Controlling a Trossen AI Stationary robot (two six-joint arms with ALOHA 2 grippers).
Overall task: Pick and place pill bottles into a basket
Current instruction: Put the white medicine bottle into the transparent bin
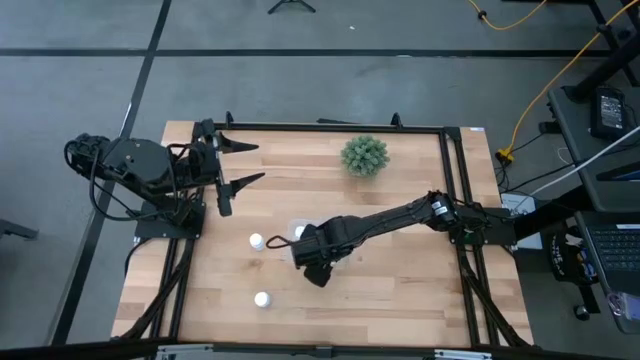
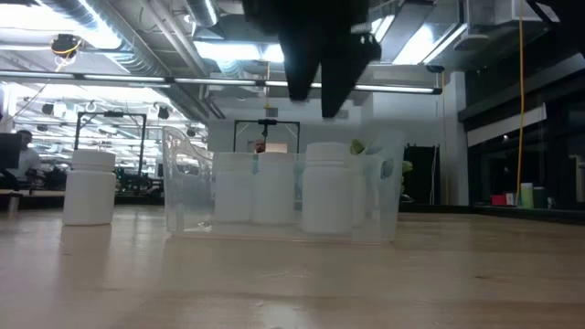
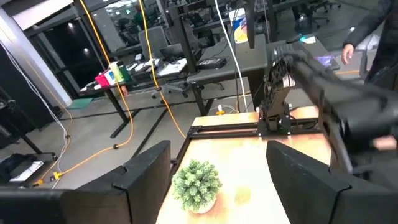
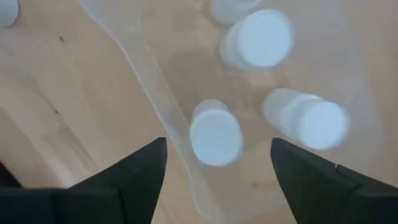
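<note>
Right tool [image 4: 214, 163], fingers apart, hangs over unlabelled pill bottles [image 4: 216, 132] in the basket [image 4: 146, 74].

Ceiling strip lights [image 2: 274, 82] give bright, even light, with some glare. The right pincer [image 2: 320, 96] is a dark silhouette. Bottles [image 4: 214, 134] below it look blurred.

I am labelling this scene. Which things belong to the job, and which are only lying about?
Job: bottles in the basket, bottles on the table, basket, right gripper open above it.
Lying about: plant, left gripper at the table's far-left corner.
</note>
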